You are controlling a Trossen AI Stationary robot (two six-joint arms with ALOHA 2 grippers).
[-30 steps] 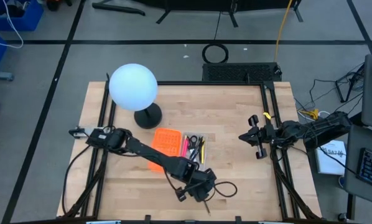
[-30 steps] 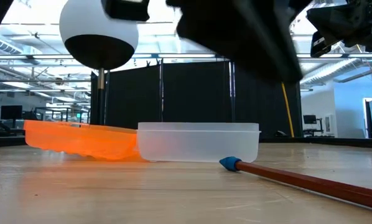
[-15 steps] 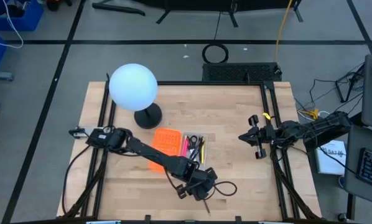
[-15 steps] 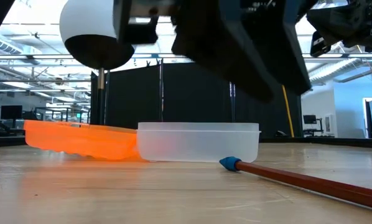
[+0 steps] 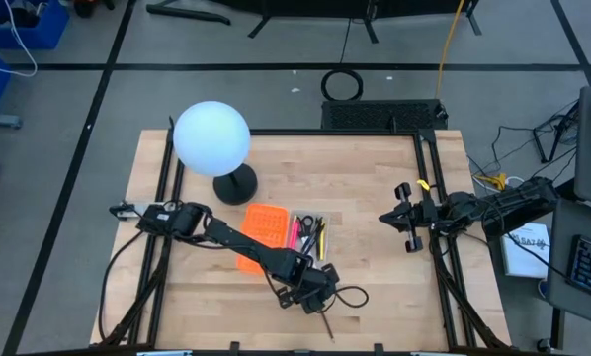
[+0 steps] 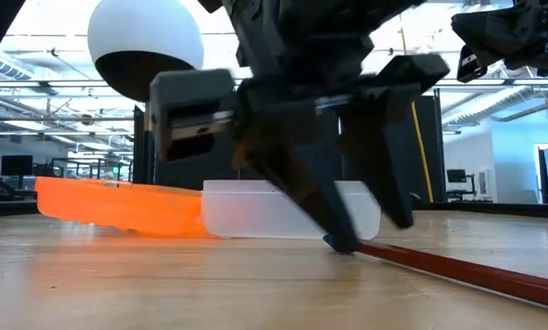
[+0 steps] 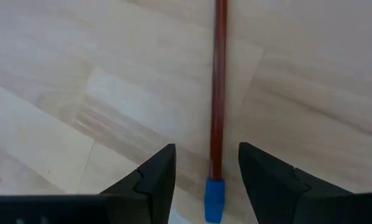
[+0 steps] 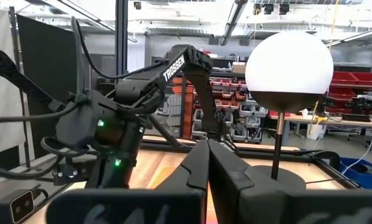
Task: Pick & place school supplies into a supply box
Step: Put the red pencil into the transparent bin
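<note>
A red pencil (image 7: 219, 93) with a blue cap (image 7: 213, 198) lies flat on the wooden table (image 5: 375, 267) near its front edge. My left gripper (image 7: 208, 149) slants down over the capped end and is open. One finger stands on each side of the pencil without touching it, the tips (image 6: 373, 234) low at the table. The supply box's clear tray (image 5: 308, 235) holds several pens and small scissors, and its orange panel (image 5: 261, 232) lies beside it. My right gripper (image 5: 402, 220) waits shut at the table's right edge, off the table.
A white globe lamp (image 5: 211, 138) on a black round foot stands at the back left, behind the box. A loop of black cable (image 5: 353, 297) lies just right of my left gripper. Bare wood stretches between the box and the right arm.
My left gripper has sunk toward the table, from the top of the low view's picture down to the pencil's blue-capped end, rolling a little on the way. The pencil and the box have kept their places.
</note>
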